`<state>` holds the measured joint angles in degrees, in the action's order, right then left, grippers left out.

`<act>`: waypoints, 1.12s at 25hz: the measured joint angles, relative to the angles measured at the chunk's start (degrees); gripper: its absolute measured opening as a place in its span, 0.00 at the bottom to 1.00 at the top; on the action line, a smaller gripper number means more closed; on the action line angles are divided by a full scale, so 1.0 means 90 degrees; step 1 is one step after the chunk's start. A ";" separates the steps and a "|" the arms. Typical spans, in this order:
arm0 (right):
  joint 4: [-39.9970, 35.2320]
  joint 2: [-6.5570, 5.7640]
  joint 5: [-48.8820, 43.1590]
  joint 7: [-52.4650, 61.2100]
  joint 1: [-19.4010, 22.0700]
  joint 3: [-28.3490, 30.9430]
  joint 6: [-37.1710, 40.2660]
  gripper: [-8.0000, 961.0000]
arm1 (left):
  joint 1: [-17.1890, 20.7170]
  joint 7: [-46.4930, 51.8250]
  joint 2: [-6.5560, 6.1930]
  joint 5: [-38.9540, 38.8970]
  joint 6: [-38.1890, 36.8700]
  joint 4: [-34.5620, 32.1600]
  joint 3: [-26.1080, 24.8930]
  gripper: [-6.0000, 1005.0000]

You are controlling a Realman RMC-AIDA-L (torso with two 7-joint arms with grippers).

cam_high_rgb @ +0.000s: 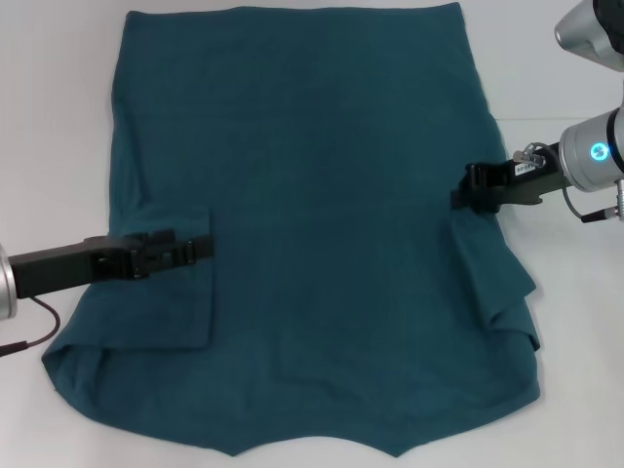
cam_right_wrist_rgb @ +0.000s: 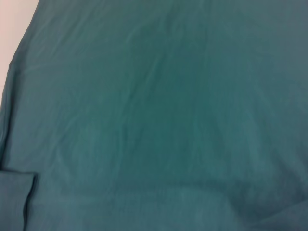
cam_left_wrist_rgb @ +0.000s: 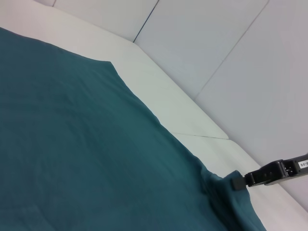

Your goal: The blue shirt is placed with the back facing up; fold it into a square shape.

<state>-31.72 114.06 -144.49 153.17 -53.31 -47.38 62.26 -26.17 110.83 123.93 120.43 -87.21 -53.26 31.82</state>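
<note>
- The blue shirt [cam_high_rgb: 312,224] lies spread flat on the white desk [cam_high_rgb: 58,117], plain side up, and covers most of the head view; its notched edge with two points is nearest the robot.
- Near that edge, the cloth on the robot's left is doubled over into a squarish flap [cam_high_rgb: 175,297] lying on top of the shirt.
- On the robot's right, the sleeve [cam_high_rgb: 502,292] is folded inward in a narrower, creased wedge along the shirt's side.
- The left claw [cam_high_rgb: 200,247] reaches in from the left edge of the head view, well above the cloth, its black tip at the upper corner of the flap. Whether its fingers are spread or pressed together cannot be told.
- A little farther off, the right claw [cam_high_rgb: 466,193] comes in from the right side and meets the shirt's right edge just above the folded sleeve; in the left wrist view its tip [cam_left_wrist_rgb: 238,183] touches the hem there. Its grip is closed on the cloth.
- Farthest away, the shirt's straight edge runs near the far side of the desk.
- The right wrist view shows only wrinkled cloth.
</note>
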 joint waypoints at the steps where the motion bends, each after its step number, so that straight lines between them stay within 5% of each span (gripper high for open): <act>1: 0.0000 -0.0012 0.0008 0.0000 0.0005 0.0000 0.0024 0.16 | 0.0002 0.0000 0.0000 0.0000 0.0001 0.0000 -0.0001 0.84; 10: 0.0095 -0.0004 0.0849 -0.0338 0.0109 0.0072 0.0088 0.18 | 0.0017 -0.0007 0.0000 -0.0003 0.0014 0.0007 0.0011 0.84; 18: 0.0325 -0.0136 0.1960 -0.0798 0.0265 0.0068 0.0315 0.46 | 0.0050 -0.0010 0.0000 -0.0003 0.0023 0.0021 0.0012 0.84; 21: 0.0271 -0.0177 0.2012 -0.0854 0.0361 0.0094 0.0445 0.46 | 0.0060 -0.0010 0.0000 -0.0003 0.0023 0.0021 -0.0004 0.84; 28: -0.0262 -0.0523 0.1682 -0.0920 0.0640 0.0033 0.1567 0.46 | 0.0060 0.1004 -0.0119 0.0027 0.0016 0.0009 -0.0008 0.84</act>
<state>-34.07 109.36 -129.35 144.90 -47.55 -47.08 76.36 -25.63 119.86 122.86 120.68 -87.06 -53.18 31.75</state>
